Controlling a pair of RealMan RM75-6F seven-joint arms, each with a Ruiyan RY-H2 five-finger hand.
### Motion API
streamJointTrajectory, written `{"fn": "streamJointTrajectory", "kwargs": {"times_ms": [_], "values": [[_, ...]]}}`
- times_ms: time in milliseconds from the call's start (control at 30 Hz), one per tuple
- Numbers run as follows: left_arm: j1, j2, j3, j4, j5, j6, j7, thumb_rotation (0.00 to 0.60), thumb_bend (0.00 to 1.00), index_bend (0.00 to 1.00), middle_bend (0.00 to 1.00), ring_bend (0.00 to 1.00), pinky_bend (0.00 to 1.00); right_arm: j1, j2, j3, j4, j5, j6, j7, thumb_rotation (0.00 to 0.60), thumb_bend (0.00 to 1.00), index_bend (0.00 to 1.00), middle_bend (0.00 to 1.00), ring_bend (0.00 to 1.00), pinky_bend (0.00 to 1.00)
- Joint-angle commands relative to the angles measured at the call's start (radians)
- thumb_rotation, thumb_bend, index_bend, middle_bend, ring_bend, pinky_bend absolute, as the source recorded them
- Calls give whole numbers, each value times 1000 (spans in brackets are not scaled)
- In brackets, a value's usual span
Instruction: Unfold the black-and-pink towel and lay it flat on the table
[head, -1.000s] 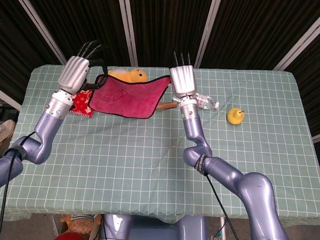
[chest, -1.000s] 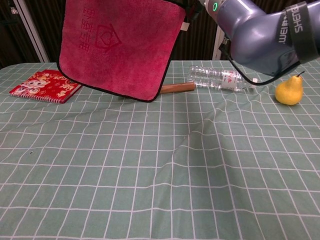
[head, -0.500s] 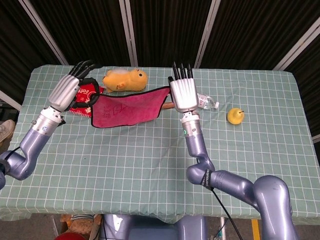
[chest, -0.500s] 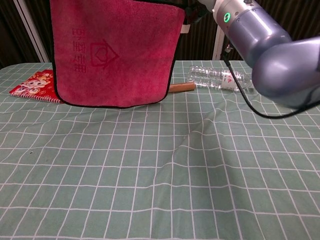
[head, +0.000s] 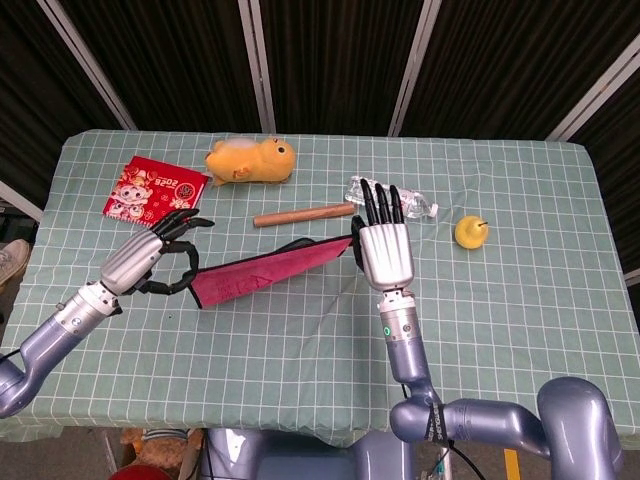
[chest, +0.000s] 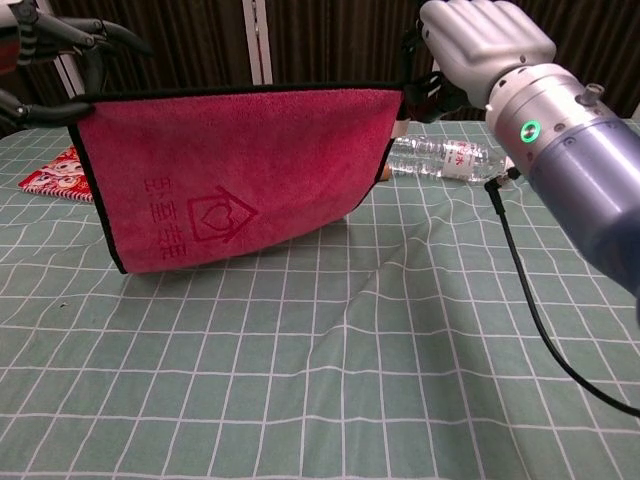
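As both arms reached out over the green checked table (head: 300, 330), the towel (chest: 240, 175) hung unfolded between the two hands, stretched by its top corners and held above the cloth. The left hand (head: 150, 258) gripped the towel's left top corner, its dark fingers (head: 180, 225) curled around the black hem; in the chest view that hand (chest: 45, 50) showed at the upper left edge, fingers hooked over the border. The right hand (head: 383, 240) pinched the right top corner, with its other fingers (head: 380, 198) extended straight toward the far side of the table; the chest view showed the same hand (chest: 470, 45) clamped on the corner beside a small white tag. The towel's pink face, stamped with a house-and-heart mark, faced the chest camera, and its black-trimmed lower edge slanted, lower on the left than on the right. Whether that lower left corner touched the table could not be told.

Behind the towel lay a wooden stick (head: 303, 215), and to its right a clear bottle (chest: 445, 158) rested on its side, partly hidden by the right hand in the head view. A yellow pear (head: 471, 231) sat well apart to the right. A yellow plush toy (head: 250, 160) lay near the far edge, with a red booklet (head: 155, 186) to its left.
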Motion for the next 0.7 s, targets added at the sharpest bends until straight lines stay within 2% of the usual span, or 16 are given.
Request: {"fn": "streamJointTrajectory", "kwargs": {"times_ms": [33, 267, 567, 700], "values": [[9, -21, 25, 7, 28, 13, -1, 600, 478, 709, 132, 0, 16, -23, -5, -20, -6, -17, 12, 3, 600, 573, 569, 29, 0, 0], [4, -46, 67, -14, 73, 18, -52, 600, 478, 706, 132, 0, 16, -74, 2, -38, -9, -29, 20, 16, 600, 574, 569, 30, 0, 0], [-13, -79, 99, -32, 114, 9, -42, 600, 479, 703, 133, 0, 16, -144, 15, -69, 22, -38, -5, 73, 600, 573, 569, 29, 0, 0], [-18, -91, 112, -39, 122, 1, -42, 600, 477, 661, 133, 0, 16, -163, 17, -77, 43, -41, -25, 98, 600, 574, 548, 29, 0, 0]]}}
